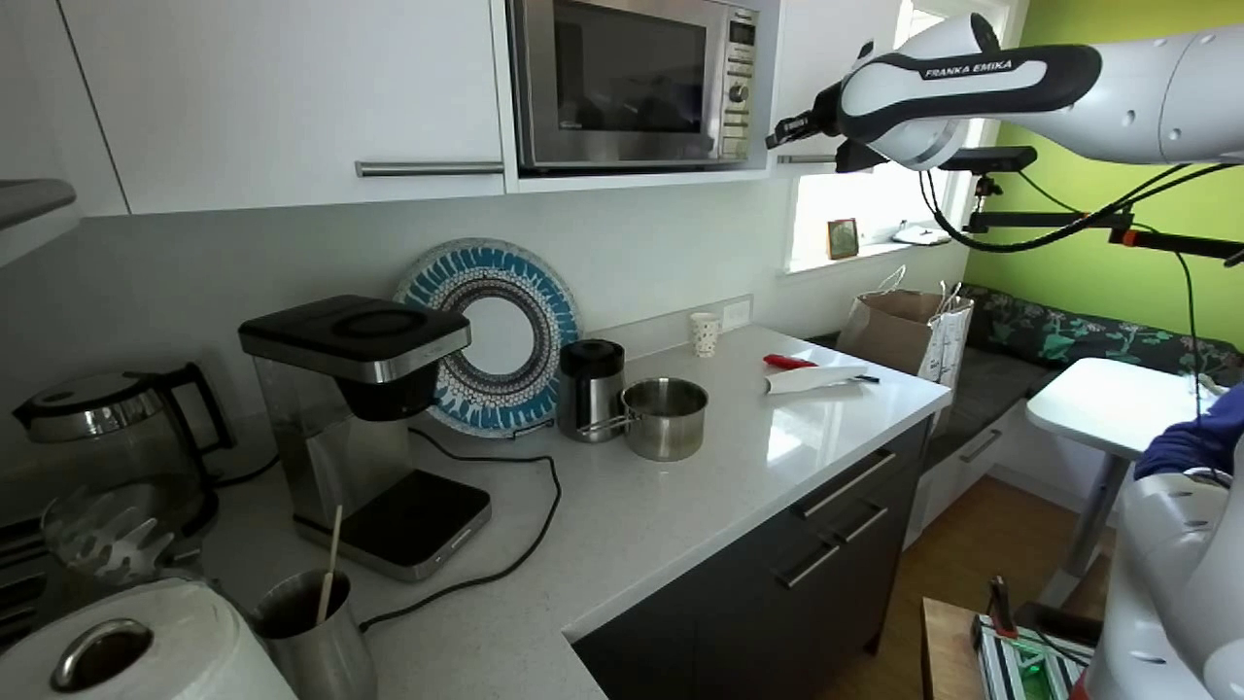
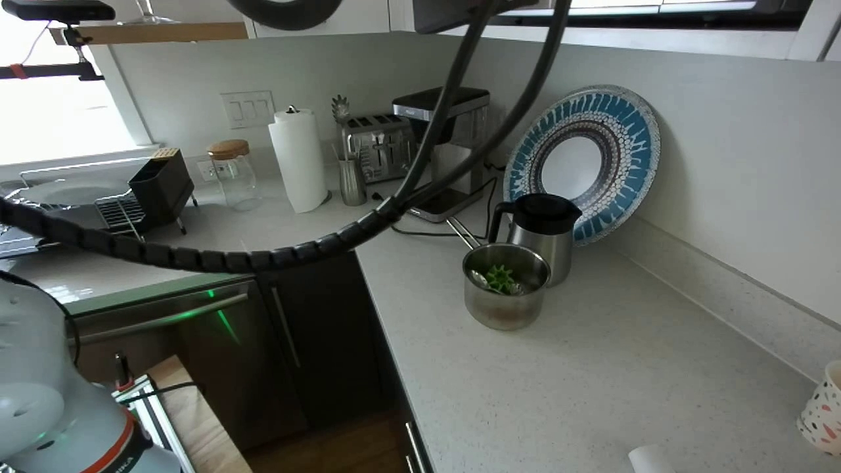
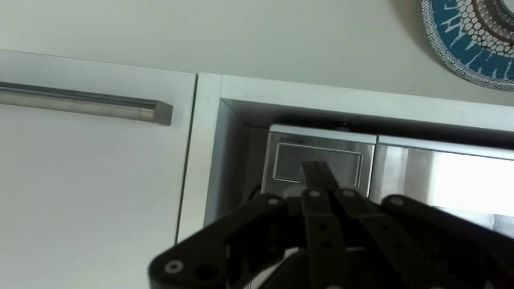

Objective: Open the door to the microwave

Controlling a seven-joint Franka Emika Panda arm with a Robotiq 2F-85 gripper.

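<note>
Microwave (image 1: 637, 87): one, silver-grey, in an open cupboard bay (image 1: 641, 181) above the surface (image 1: 680, 496).
Door (image 1: 622, 68): dark glass in a silver-grey frame, most of the microwave's front; shut, its seam (image 3: 373, 160) against the control strip (image 1: 741, 87) closed.
Gripper (image 3: 320, 174): fingers pressed together, nothing seen between them; in the wrist view the tips lie across the wide flat button (image 3: 321, 154) at the strip's lower end, that view being upside down. Whether they touch it we cannot tell.

Step in hand, as we judge it: pushing that button to release the door.
Handling: we should aim for the middle of the button, square to its face, and push slowly with the fingers together as one blunt tip, stopping once the latch gives. A slanted push may slide off towards the seam. After that we should draw straight back, leaving room for the door to swing, and work a fingertip behind its freed edge, the one beside the strip.

Containers:
Saucepan (image 2: 502, 309): one, metal, on the surface; inside, a spiky green piece (image 2: 499, 279) and a shiny piece (image 2: 480, 280) we cannot name.
Jug (image 2: 545, 235): steel, black lid (image 2: 546, 209) on, just beside the saucepan; contents hidden.
Metal cup (image 1: 326, 661): one thin stick (image 1: 331, 564) and a claw-headed utensil standing in it, leaning.
Paper cup (image 1: 705, 333): spotted; inside not visible.
Glass jar (image 2: 236, 182): cork lid (image 2: 228, 149) on; nothing distinct seen through the glass.
Paper bag (image 1: 880, 335): upright, beyond the end of the surface; contents not shown.
</note>
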